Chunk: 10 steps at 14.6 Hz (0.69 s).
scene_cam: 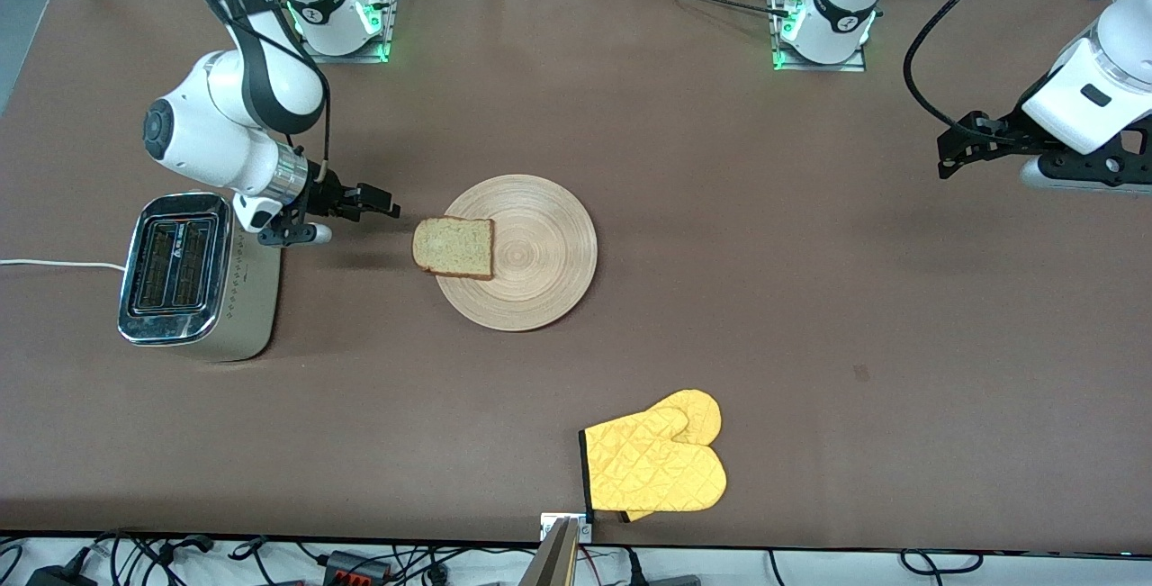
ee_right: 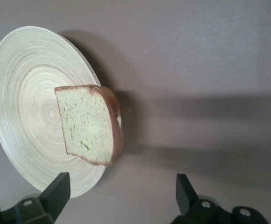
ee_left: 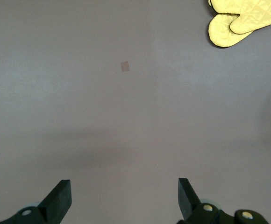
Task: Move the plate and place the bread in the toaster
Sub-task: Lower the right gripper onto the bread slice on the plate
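The round wooden plate [scene_cam: 540, 253] lies mid-table. On it rests the bread [scene_cam: 454, 247], a slice whose edge hangs over the rim toward the right arm's end. The toaster [scene_cam: 189, 275] stands at that end, both slots empty. My right gripper [scene_cam: 382, 201] is open, low over the table between toaster and bread. In the right wrist view, the bread [ee_right: 89, 123] and plate [ee_right: 23, 107] lie just ahead of the right gripper [ee_right: 121, 189]. My left gripper [scene_cam: 945, 156] waits open over bare table at the left arm's end; in its wrist view the left gripper [ee_left: 124, 196] holds nothing.
A yellow oven mitt [scene_cam: 655, 464] lies near the table edge closest to the front camera, also showing as the mitt [ee_left: 245, 23] in the left wrist view. The toaster's white cord [scene_cam: 54, 264] runs off the table's end.
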Tool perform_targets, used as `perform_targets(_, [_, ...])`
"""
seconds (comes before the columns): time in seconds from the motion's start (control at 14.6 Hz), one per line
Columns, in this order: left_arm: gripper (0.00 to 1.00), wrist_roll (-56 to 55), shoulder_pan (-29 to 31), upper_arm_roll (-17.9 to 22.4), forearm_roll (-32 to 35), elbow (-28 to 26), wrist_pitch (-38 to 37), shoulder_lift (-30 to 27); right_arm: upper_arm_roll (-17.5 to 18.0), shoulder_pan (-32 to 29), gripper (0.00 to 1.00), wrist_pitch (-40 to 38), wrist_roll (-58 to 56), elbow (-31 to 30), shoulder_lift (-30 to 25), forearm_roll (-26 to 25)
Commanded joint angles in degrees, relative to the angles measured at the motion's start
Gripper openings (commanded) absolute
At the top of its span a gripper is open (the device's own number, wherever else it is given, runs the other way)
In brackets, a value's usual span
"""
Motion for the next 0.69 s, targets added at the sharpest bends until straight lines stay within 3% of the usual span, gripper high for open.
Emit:
perform_targets(0.0, [1.0,1.3,0.2,0.0,-0.5,0.0,-0.1,-0.7,-0.2,0.4,1.0,3.0,-10.2,-0.2,3.8,9.4])
perform_targets(0.21, [1.0,1.3,0.1,0.0,-0.5,0.0,-0.1,-0.7,-0.3,0.1,1.0,3.3,-19.7,0.1,6.3,19.4])
perform_targets(0.62, [1.0,1.5,0.3,0.0,-0.5,0.0,-0.1,-0.7,-0.2,1.2,1.0,4.6,-20.6,3.6,10.4,20.5])
